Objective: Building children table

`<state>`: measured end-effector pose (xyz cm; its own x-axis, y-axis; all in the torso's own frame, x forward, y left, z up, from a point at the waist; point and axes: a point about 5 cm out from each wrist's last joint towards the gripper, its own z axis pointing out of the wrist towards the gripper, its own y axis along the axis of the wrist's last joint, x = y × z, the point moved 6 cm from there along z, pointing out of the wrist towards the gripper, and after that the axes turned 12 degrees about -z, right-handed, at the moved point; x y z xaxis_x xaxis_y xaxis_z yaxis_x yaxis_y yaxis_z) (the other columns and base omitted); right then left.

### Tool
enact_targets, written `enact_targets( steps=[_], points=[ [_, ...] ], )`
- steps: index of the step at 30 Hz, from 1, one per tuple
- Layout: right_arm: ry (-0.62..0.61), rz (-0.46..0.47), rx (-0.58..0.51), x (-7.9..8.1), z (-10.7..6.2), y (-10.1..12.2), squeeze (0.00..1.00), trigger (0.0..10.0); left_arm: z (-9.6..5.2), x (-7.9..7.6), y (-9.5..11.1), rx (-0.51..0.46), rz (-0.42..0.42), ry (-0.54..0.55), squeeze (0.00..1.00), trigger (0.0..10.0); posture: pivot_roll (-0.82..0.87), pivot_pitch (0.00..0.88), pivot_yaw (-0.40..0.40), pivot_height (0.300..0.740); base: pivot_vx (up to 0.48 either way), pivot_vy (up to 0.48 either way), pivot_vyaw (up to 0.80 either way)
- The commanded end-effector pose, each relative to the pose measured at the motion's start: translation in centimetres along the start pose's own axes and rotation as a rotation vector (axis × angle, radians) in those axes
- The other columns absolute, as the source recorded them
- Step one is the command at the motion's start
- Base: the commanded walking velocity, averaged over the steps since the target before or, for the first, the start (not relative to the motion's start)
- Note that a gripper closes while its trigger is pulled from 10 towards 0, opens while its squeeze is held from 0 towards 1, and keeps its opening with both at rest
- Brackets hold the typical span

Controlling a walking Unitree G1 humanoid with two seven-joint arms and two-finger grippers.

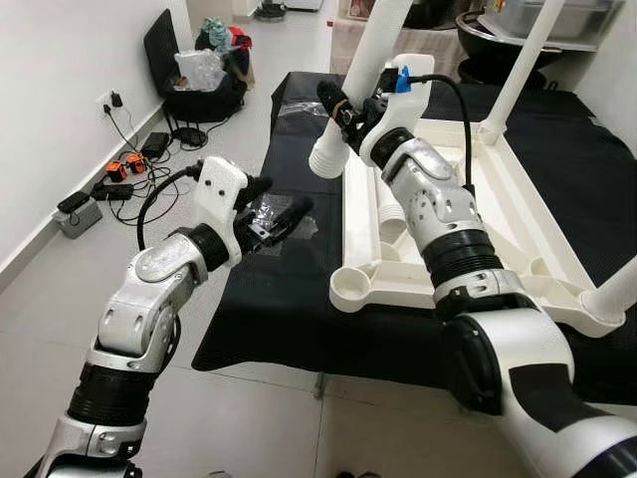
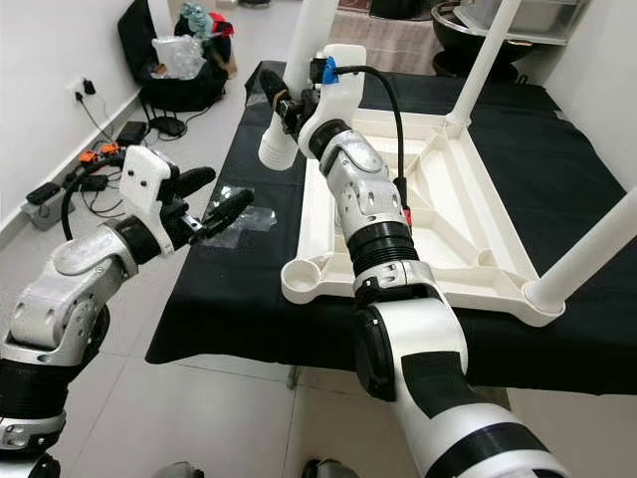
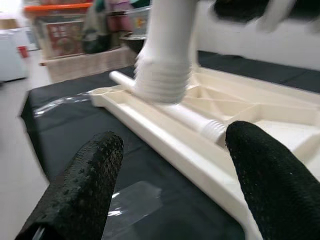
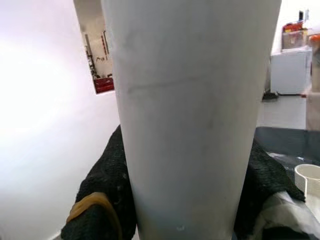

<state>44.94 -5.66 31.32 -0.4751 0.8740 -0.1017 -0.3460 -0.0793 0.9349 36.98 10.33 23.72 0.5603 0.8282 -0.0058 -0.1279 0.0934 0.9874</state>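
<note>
My left gripper (image 1: 282,221) hovers with fingers spread wide and empty over the black-covered table (image 1: 259,299), above a clear plastic wrapper (image 2: 239,215). To its right the upturned white children's tabletop (image 1: 518,234) lies with two legs already standing in its far and right corners. My right gripper (image 1: 343,112) is clamped around a loose white table leg (image 1: 363,75), its ribbed end held in the air just off the tabletop's left edge. A further leg seems to lie inside the frame (image 1: 390,212). I judge the next move: align the ribbed end over the near empty corner socket (image 1: 353,289) and press down.
</note>
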Motion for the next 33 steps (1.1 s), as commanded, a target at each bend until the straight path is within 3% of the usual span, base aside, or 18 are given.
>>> enact_targets(
  steps=[1, 6, 8, 11, 12, 14, 17, 22, 33],
  points=[
    [0.028, -0.007, -0.001, 0.7, -0.2, -0.1, 0.00, 0.0, -0.4, 0.4, -0.5, 0.016, 0.020, 0.020, 0.00, 10.0, 0.05, 0.028, -0.071, 0.740, 0.000, 0.000, 0.00],
    [0.040, -0.052, -0.022, 1.0, -1.0, -0.2, 0.00, 0.0, -0.8, -0.1, -0.4, 0.013, 0.015, 0.021, 0.00, 10.0, 0.05, 0.031, -0.073, 0.740, 0.000, 0.000, 0.00],
    [0.043, -0.124, -0.067, 1.4, -2.9, 0.1, 0.00, 0.0, -1.5, -1.0, -0.1, 0.004, 0.021, 0.028, 0.00, 10.0, 0.05, 0.042, -0.071, 0.740, 0.000, 0.000, 0.00],
    [0.030, -0.160, -0.078, 1.3, -4.2, 0.1, 0.00, 0.0, -2.0, -1.5, -0.2, 0.007, 0.026, 0.029, 0.00, 10.0, 0.05, 0.042, -0.071, 0.740, 0.000, 0.000, 0.00],
    [0.017, -0.199, -0.079, 1.1, -5.5, 0.0, 0.00, 0.0, -2.4, -2.1, -0.5, 0.015, 0.024, 0.028, 0.00, 10.0, 0.04, 0.047, -0.067, 0.740, 0.000, 0.000, 0.00],
    [-0.015, -0.192, -0.061, 0.6, -7.4, -0.3, 0.00, 0.0, -3.0, -2.9, -1.1, 0.033, 0.020, 0.017, 0.00, 10.0, 0.04, 0.049, -0.066, 0.740, 0.000, 0.000, 0.00],
    [-0.029, -0.216, -0.054, 0.6, -8.6, -0.4, 0.00, 0.0, -3.3, -3.3, -1.4, 0.038, 0.013, 0.011, 0.00, 10.0, 0.03, 0.050, -0.065, 0.740, 0.000, 0.000, 0.00],
    [-0.015, -0.189, -0.026, 2.0, -10.3, -0.6, 0.00, 0.0, -3.8, -3.8, -2.0, 0.067, 0.038, 0.022, 0.00, 10.0, 0.03, 0.056, -0.060, 0.740, 0.000, 0.000, 0.00],
    [0.057, -0.188, 0.015, 4.5, -12.0, -1.1, 0.00, 0.0, -4.1, -5.1, -3.9, 0.137, 0.046, -0.005, 0.00, 10.0, 0.02, 0.056, -0.057, 0.740, 0.000, 0.000, 0.00]
  ],
)
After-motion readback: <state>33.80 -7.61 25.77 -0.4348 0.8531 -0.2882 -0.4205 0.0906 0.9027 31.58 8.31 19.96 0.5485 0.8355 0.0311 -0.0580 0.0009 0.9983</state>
